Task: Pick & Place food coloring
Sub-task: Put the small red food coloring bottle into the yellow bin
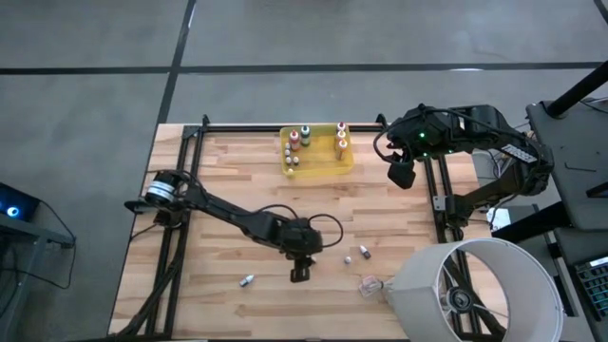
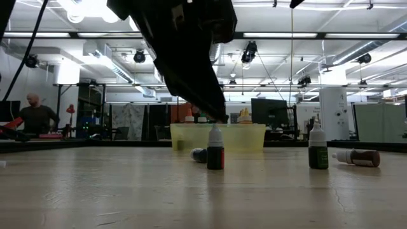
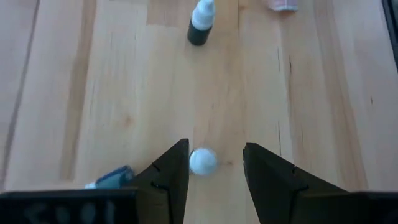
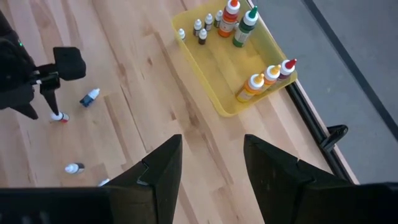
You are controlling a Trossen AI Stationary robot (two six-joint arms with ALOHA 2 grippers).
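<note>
High view shows several bottles already standing in the yellow tray at twelve o'clock. Four small bottles wait on the counter. The left tool hangs open around one white-capped bottle. The right tool waits open near the tray.

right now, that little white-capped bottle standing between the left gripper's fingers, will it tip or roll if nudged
The white-capped bottle stands upright on a narrow base, so it would probably tip at a sideways nudge from the left gripper. Its round body would likely roll once down, like the bottle lying on its side. It looks small, so probably light.
</note>
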